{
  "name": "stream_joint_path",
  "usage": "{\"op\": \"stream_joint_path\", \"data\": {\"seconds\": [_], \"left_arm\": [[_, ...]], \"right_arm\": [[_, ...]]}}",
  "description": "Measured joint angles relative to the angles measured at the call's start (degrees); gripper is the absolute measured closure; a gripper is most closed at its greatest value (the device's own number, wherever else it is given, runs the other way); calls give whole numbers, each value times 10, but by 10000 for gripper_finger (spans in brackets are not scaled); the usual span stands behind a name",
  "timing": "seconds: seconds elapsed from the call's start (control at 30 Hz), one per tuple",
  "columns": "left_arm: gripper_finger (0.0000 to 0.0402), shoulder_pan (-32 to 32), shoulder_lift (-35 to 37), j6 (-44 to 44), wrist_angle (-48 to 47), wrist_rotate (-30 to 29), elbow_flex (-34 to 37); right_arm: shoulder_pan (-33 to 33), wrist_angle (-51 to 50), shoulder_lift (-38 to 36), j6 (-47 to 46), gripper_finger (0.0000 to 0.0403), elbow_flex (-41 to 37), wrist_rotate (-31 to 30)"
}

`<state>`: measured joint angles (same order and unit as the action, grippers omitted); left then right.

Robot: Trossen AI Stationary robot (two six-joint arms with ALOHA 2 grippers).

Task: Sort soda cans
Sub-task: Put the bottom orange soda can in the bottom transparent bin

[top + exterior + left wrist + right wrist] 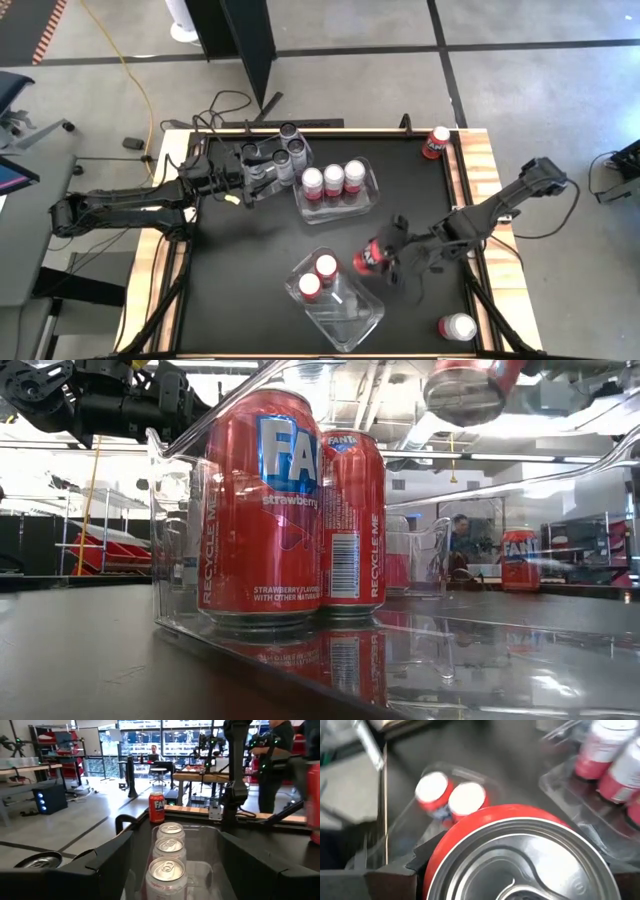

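Observation:
My right gripper (382, 254) is shut on a red soda can (366, 260), held in the air beside the near clear bin (350, 318). That bin holds two red cans (318, 276) standing upright. The far bin (372, 196) holds three red-and-white cans (334, 180) in a row. Several dark grey cans (291, 150) stand in another clear bin to the far bin's left. My left gripper (262, 174) hovers open among them, its fingers (107, 862) spread wide and facing the row of three cans (167, 870). One dark can top (37, 861) shows beside it. My right gripper holds the red can by its side wall (445, 855), pinched between the two fingers, one of which (426, 851) shows at the can's edge. It comes slanting down from the table's right. The can is lifted clear (465, 390) and tilted, its silver top (520, 865) facing the wrist.
A red can (437, 143) stands at the table's far right corner and a red-and-white one near the near right edge. Bare black table lies between the bins and along the left side. People and workbenches show in the room beyond.

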<state>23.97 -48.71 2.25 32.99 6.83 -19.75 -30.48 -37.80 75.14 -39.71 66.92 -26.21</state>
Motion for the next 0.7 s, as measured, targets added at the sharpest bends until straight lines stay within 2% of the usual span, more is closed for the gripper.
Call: {"op": "stream_joint_path", "data": {"seconds": [0.17,0.27,0.5,0.7], "left_arm": [[121,0,0,21,0,-5,0],[121,0,0,1,6,-11,0],[121,0,0,-37,8,-23,0],[121,0,0,-68,7,-33,0]], "right_arm": [[-1,5,46,62,96,7,85],[-3,10,92,110,96,34,125],[-22,3,181,253,96,123,142],[-11,-8,248,301,96,145,160]]}}
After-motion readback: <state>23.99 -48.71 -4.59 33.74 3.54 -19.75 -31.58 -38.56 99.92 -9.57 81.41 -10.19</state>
